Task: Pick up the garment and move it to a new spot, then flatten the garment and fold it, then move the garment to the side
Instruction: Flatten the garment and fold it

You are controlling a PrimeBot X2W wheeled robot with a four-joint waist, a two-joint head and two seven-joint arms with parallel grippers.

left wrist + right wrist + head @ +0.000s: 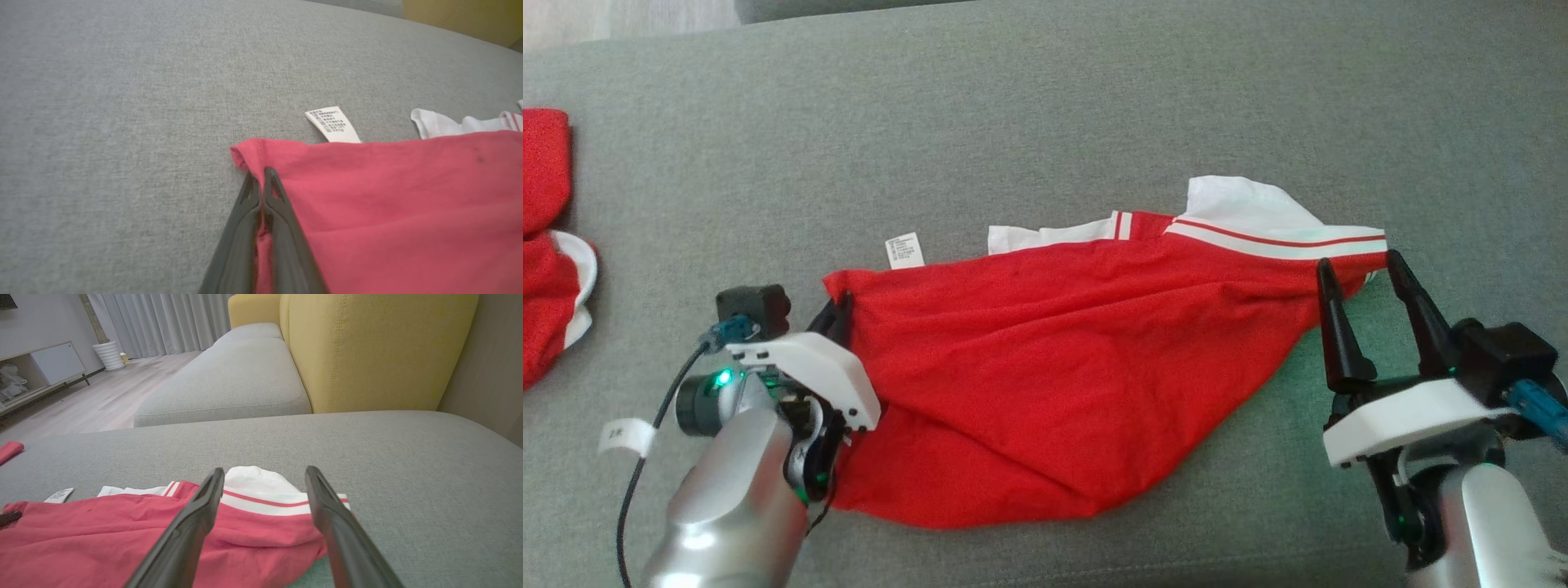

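head view: the garment (1054, 359) lies spread on the grey cushion (1013, 106), red with a white striped band (1274, 241). my left claw (840, 314) is at its left corner, my right claw (1360, 263) at the band's end.
left wrist: my left claw (261, 175) is pinched together on the red corner.
right wrist: my right claw (265, 471) stands apart over the band, gripping nothing.

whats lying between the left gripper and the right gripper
The red garment spans it, in the head view: left gripper shut on one corner, right gripper open at its striped end.
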